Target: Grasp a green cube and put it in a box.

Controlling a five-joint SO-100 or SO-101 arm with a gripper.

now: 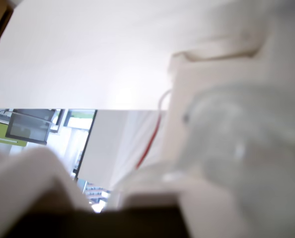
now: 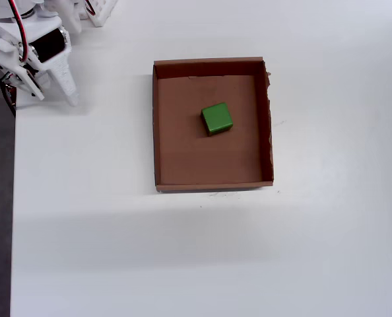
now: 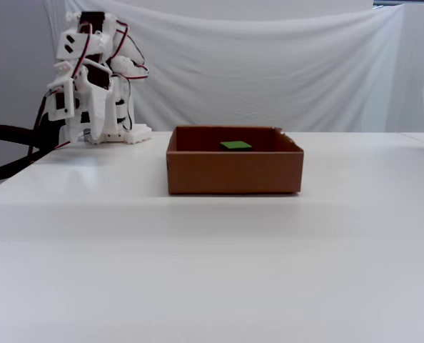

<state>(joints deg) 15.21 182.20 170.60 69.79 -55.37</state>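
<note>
The green cube (image 2: 216, 118) lies flat inside the box (image 2: 212, 187), slightly above the middle of its floor in the overhead view. From the fixed view only the cube's top (image 3: 235, 146) shows above the box's brown front wall (image 3: 233, 175). My gripper (image 2: 54, 98) is folded back with the arm at the table's top-left corner, far from the box and holding nothing. Its jaws are partly open. The wrist view is a close blur of white arm parts and shows only a brown edge of the box at its top left, and no cube.
The arm's base and red wires (image 3: 98, 78) stand at the table's back left. A white cloth backdrop (image 3: 269, 71) hangs behind the table. The table's left edge (image 2: 12, 211) runs close to the arm. The white tabletop (image 2: 328, 251) surrounds the box.
</note>
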